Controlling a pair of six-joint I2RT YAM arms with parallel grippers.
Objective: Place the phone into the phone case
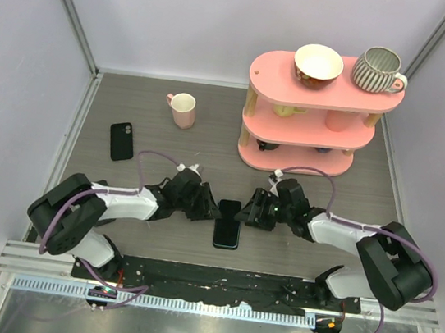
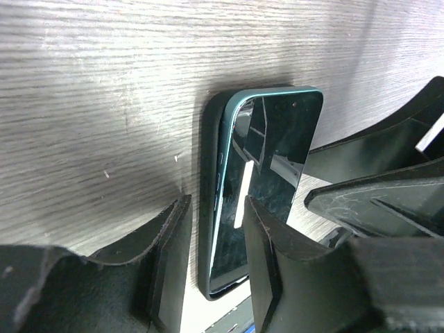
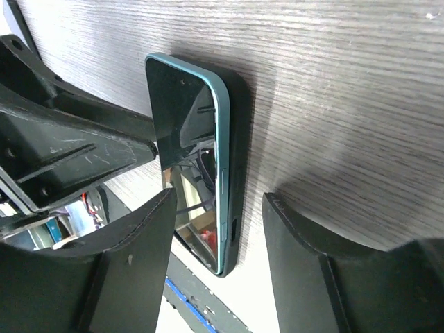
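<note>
At the left of the worktop (image 1: 165, 158) lies a flat black slab (image 1: 122, 141) with a light spot near one corner. A pink cup (image 1: 182, 109) stands behind it to the right.

The left claw (image 1: 206, 210) is low, at the left long edge of the phone (image 1: 228, 224). In its wrist view its fingers (image 2: 163, 257) stand moderately apart with the phone's left long edge between them. Whether they touch it I cannot tell.

The phone lies screen up in the middle of the near worktop, between the two claws. The wrist views show a black phone case (image 2: 206, 208) rimming it. The phone's teal edge stands proud of that rim along one long side, so it looks tilted in the case.

The right claw (image 1: 249, 212) is just beside the phone's right edge, spread wide and gripping nothing.

At the back right stands a pink three-tier shelf (image 1: 273, 70). A bowl (image 1: 318, 64) and a striped mug (image 1: 379, 69) are on its top.
</note>
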